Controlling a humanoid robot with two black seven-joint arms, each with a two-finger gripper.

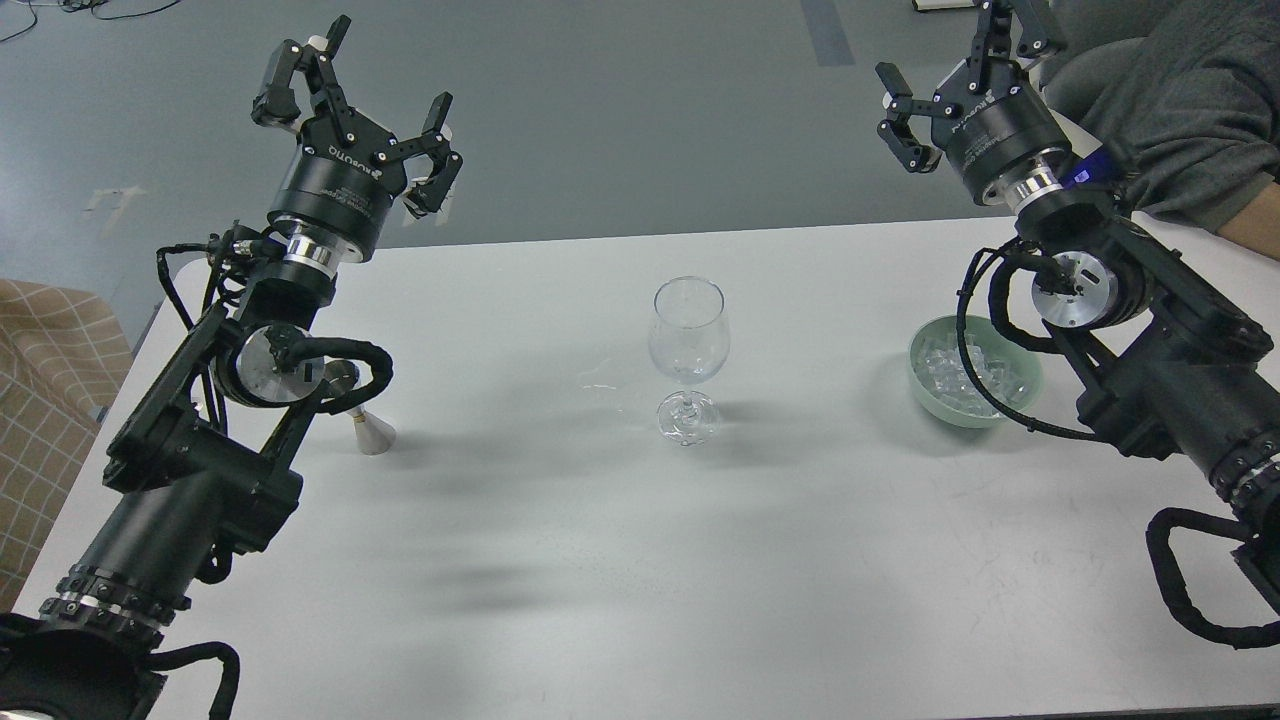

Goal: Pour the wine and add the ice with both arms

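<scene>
An empty clear stemmed wine glass stands upright at the middle of the white table. A pale green bowl at the right holds a heap of clear ice; my right arm partly hides it. A small metal double-ended measuring cup stands at the left, partly behind my left arm. My left gripper is open and empty, raised above the table's far left edge. My right gripper is open and empty, raised beyond the table's far right edge.
A person's grey-sleeved arm rests at the far right corner, close to my right gripper. A checked brown cushion lies left of the table. No wine bottle is in view.
</scene>
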